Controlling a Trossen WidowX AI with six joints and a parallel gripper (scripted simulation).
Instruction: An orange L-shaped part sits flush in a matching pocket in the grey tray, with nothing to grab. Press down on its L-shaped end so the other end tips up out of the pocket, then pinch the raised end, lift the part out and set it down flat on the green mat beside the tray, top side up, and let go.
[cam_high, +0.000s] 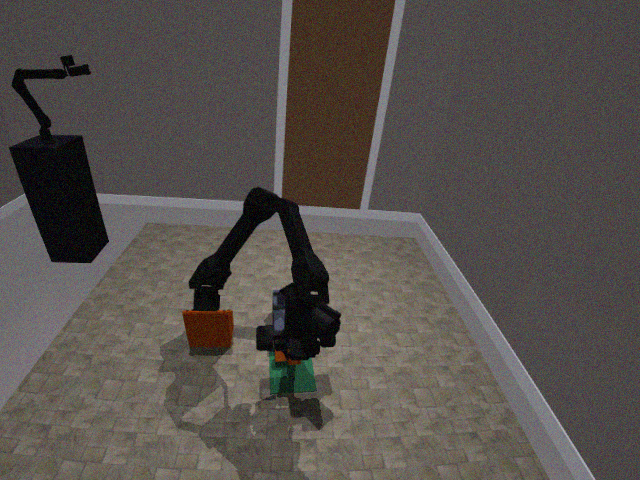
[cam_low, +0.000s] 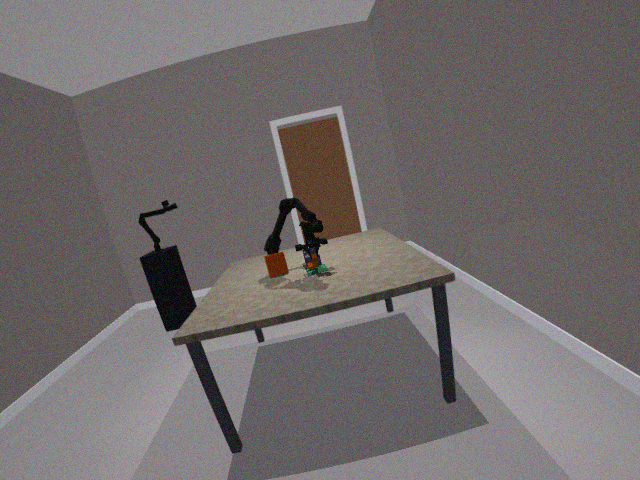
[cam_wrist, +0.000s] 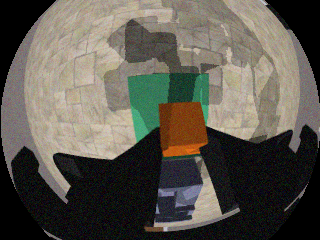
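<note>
My gripper (cam_wrist: 178, 130) is shut on the orange part (cam_wrist: 181, 120) (cam_high: 281, 356) (cam_low: 313, 260). In the wrist view the part's broad orange face shows between the fingertips, and the rest is hidden. The part is out of the pocket and overlaps the tray-side edge of the green mat (cam_wrist: 145, 95) (cam_high: 306, 381) (cam_low: 323, 268). Its height above the mat is hard to tell. The grey tray (cam_wrist: 181, 172) (cam_high: 278, 319) shows in the wrist view just below the part, between the fingers; the arm hides much of it in the top view.
An orange block (cam_high: 209, 329) (cam_low: 276, 264) stands under the arm's base, to the left of the tray. The arm's shadow falls across the mat and the tabletop (cam_high: 387, 413) (cam_low: 361, 263). A black pedestal with another arm (cam_high: 62, 201) (cam_low: 168, 289) stands away to the left.
</note>
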